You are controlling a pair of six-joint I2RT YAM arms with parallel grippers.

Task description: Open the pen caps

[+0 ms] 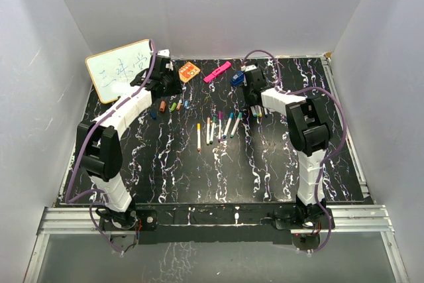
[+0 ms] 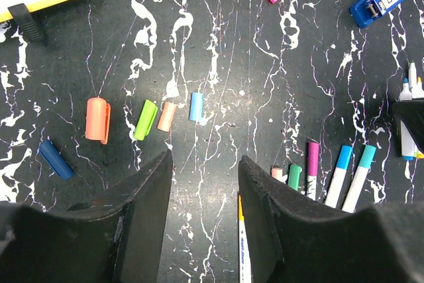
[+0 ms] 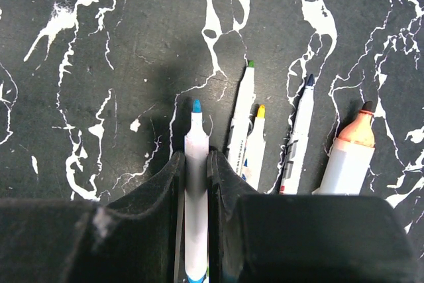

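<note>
**Grip on one white pen [image 3: 196, 127], loose caps [image 2: 145, 119] by the far left corner**

Tight grip of the right gripper [image 3: 196, 157] on that pen, blue tip bare, in the right half of the table [image 1: 199, 183] toward the far edge. Just beside it: three thin uncapped pens [image 3: 299, 144] with green, yellow and dark blue tips, plus a thicker marker [image 3: 350, 164] with orange tip. Wide gap between the fingers of the left gripper [image 2: 205, 160], nothing held. Below that gripper, near the whiteboard [image 1: 119, 69] in the far left corner: five loose caps in a rough row, dark blue, big orange, green, peach, light blue. Near the table's middle: pens with caps on [image 2: 344, 160], purple, blue, teal.
</note>
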